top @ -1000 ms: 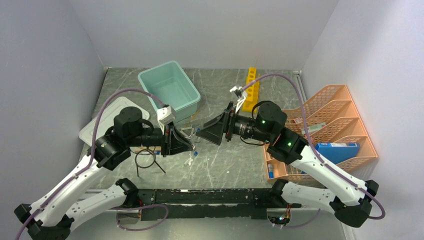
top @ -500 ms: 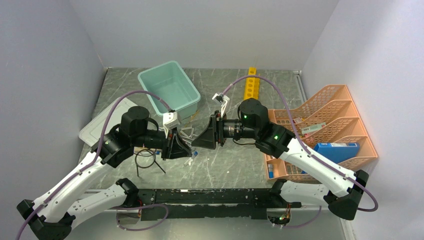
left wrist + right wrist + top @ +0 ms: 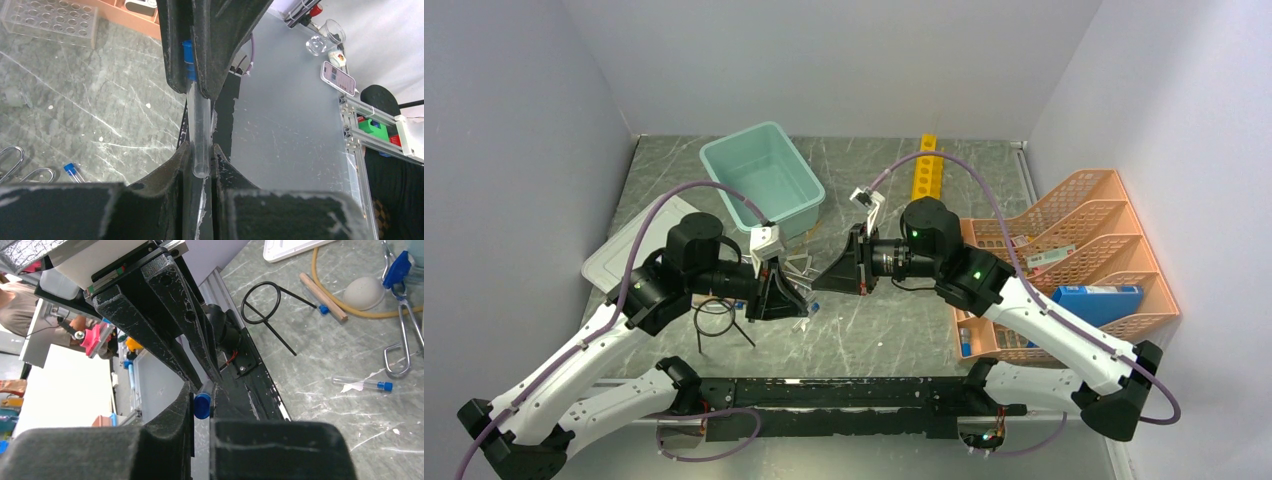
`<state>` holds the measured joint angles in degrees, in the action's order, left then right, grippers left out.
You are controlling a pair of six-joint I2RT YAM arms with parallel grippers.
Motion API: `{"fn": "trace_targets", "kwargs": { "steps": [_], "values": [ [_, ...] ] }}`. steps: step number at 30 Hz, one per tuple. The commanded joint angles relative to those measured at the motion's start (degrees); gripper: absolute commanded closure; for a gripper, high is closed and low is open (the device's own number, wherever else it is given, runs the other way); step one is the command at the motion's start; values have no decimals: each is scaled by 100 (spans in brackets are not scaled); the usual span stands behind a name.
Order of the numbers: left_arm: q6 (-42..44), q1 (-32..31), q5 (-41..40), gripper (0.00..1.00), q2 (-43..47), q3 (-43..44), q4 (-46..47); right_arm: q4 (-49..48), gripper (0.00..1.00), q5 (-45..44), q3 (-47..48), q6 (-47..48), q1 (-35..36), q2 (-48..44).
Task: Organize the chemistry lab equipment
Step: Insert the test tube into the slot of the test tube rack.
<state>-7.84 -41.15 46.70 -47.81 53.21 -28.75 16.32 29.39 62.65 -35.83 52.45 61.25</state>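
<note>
1. Above the worktop's [image 3: 894,330] centre, the left gripper [image 3: 200,156] is pinching a blue-capped clear tube's [image 3: 199,125] bottom end while the right gripper [image 3: 201,396] is clamping its cap.
2. A handover is apparently happening; the left is likely needing to release next, the yellow test-tube rack [image 3: 926,172] waiting at the far edge.

On my feed it's a grey marbled tabletop [image 3: 894,330] boxed in by plain pale walls [image 3: 824,60], evenly lit.

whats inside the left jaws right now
A clear tube, its round end showing between them. Its blue cap sits in the right jaws. The tube's sides where the jaws press are covered.
</note>
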Motion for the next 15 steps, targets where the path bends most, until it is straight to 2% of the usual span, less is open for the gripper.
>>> {"fn": "trace_targets", "kwargs": {
  "steps": [1,3,5,6,8,12,14,15],
  "values": [
    [16,-2,-40,95,-20,132,51,70,100,-39,-38,62,-11,-155],
    [-2,-6,-83,93,-36,152,54,106,100,-158,-66,118,-7,-185],
    [-41,0,-162,74,-39,155,65,145,100,-283,-85,164,-7,-214],
    [-79,-1,-216,56,-27,149,89,182,100,-341,-86,195,-7,-225],
    [-143,-4,-405,36,5,142,119,272,100,-488,-71,280,-7,-251],
    [-231,-1,-1182,18,110,123,116,778,100,-1124,38,599,-6,-270],
    [-289,8,-1731,5,158,103,80,1152,100,-1666,72,708,-13,-199],
    [-316,7,-2012,3,178,101,43,1437,100,-2039,113,743,-7,-149]
  ]
}}
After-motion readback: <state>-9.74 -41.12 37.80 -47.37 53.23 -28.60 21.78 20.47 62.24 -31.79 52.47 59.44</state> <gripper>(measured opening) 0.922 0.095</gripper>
